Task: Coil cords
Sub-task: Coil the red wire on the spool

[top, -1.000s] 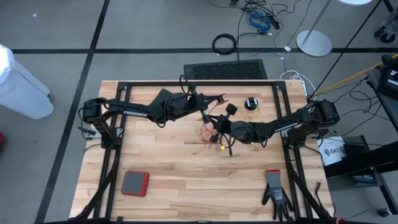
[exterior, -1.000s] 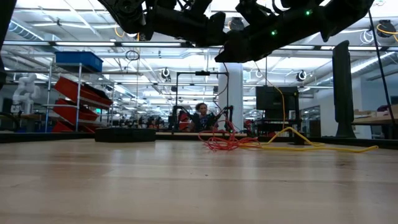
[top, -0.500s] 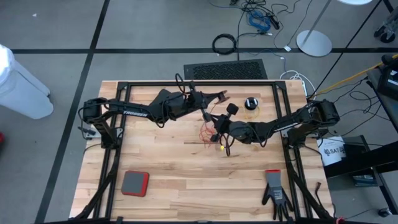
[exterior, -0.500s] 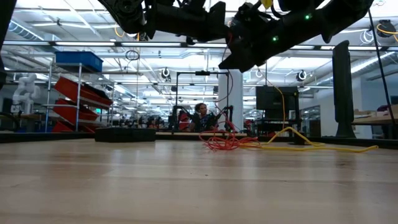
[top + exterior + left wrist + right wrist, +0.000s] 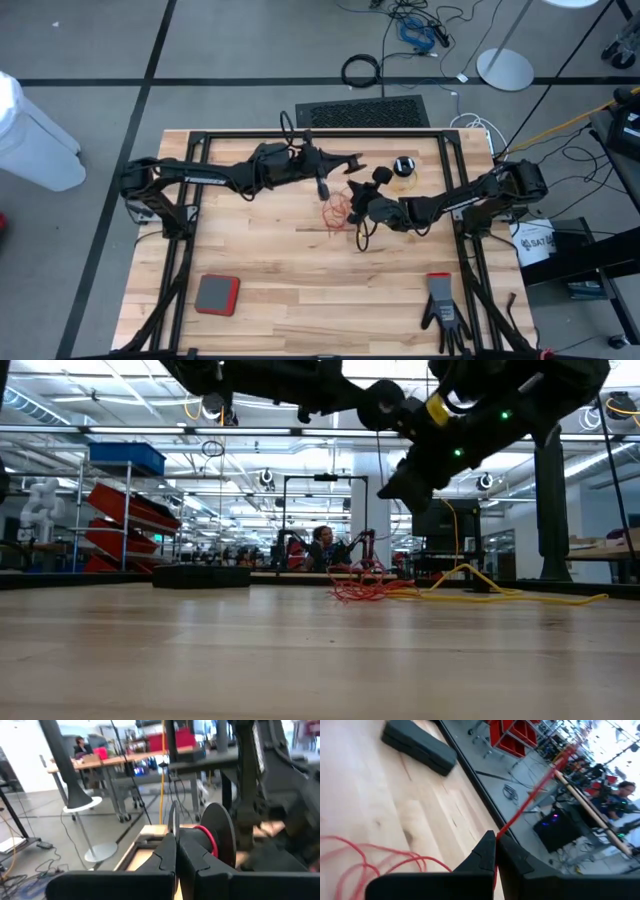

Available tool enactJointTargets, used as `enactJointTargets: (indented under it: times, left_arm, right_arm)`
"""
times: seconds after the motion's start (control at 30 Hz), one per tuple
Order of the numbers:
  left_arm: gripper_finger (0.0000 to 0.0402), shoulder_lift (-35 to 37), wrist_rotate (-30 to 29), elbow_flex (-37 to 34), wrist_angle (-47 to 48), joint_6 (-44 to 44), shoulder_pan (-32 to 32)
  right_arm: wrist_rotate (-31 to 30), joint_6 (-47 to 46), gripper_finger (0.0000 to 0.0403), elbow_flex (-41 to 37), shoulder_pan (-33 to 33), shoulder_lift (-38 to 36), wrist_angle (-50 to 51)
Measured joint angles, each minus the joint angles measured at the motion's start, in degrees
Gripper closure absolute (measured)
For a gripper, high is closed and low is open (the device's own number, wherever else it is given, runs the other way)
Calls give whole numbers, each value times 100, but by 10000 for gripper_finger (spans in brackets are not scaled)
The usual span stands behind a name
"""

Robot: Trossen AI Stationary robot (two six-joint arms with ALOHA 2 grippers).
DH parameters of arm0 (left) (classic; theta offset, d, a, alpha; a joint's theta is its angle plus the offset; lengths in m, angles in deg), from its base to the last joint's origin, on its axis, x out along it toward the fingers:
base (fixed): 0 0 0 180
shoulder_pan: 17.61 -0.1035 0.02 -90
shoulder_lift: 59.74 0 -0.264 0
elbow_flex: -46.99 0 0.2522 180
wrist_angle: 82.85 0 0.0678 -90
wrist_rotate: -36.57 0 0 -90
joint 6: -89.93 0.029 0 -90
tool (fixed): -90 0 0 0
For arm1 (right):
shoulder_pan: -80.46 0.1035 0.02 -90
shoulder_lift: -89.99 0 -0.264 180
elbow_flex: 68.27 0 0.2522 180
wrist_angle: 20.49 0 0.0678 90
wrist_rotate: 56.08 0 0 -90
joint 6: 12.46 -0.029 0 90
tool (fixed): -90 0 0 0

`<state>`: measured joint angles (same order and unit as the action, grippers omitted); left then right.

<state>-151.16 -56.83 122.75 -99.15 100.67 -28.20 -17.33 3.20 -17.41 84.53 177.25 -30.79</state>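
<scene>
A small black reel [image 5: 380, 175] with reddish-orange cord wound on its core [image 5: 205, 836] hangs high over the table's middle, just off the tip of my left gripper [image 5: 357, 161], which is shut. The rest of the reddish-orange cord lies as a loose tangle [image 5: 336, 207] on the wood. My right gripper [image 5: 352, 212] is lower, beside that tangle, and shut on the cord. A second black reel [image 5: 403, 166] sits on the table at the far right. Its yellow cord [image 5: 500, 596] trails along the wood. My left gripper pinches a thin dark piece [image 5: 173, 817] that sticks out from between its fingertips, right beside the reel [image 5: 218, 835]. The fingers lie level and point toward the table's right. The reel [image 5: 384, 405] is lifted clear of the table. My right gripper pinches a single strand of the reddish-orange cord [image 5: 501, 831] at its fingertips. The fingers slant slightly downward. From them the strand [image 5: 532, 792] runs up straight and taut, and slack loops [image 5: 375, 855] lie on the wood below.
A dark flat block [image 5: 420, 747] lies on the table beyond the tangle. A red-and-grey pad [image 5: 217, 293] sits near the front left and a black glove [image 5: 443, 310] near the front right. A black frame [image 5: 455, 150] runs round the table's edges. People and benches show in the room behind.
My left gripper has risen a little and carried the reel toward the table's right edge. My right gripper has sunk toward the table and rolled, still shut on the cord. The tangle on the wood has been drawn slightly toward the table's right.
</scene>
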Motion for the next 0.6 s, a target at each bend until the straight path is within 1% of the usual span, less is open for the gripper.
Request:
enactJointTargets:
  times: [0.07,0.23,0.3,0.4,0.47,0.53,0.6]
  left_arm:
    - [401,137,18,0,388,143,0]
    - [401,317,397,11,1213,314,-24]
    - [401,333,523,11,1489,393,-26]
    - [401,331,622,11,1833,557,-26]
    - [401,328,632,11,2004,673,-26]
    - [401,278,594,11,2035,734,-26]
    - [401,240,318,9,2095,833,-26]
  right_arm:
    - [-93,-12,403,-106,2,-107,6]
    - [-148,-7,403,-348,-9,-605,151]
    - [-260,-22,403,-380,-22,-871,348]
    - [-247,-215,403,-384,-26,-1311,763]
    - [-213,-286,403,-384,-22,-1573,882]
    - [-26,-310,403,-384,-7,-1794,920]
    - [207,-404,403,-384,2,-1952,853]
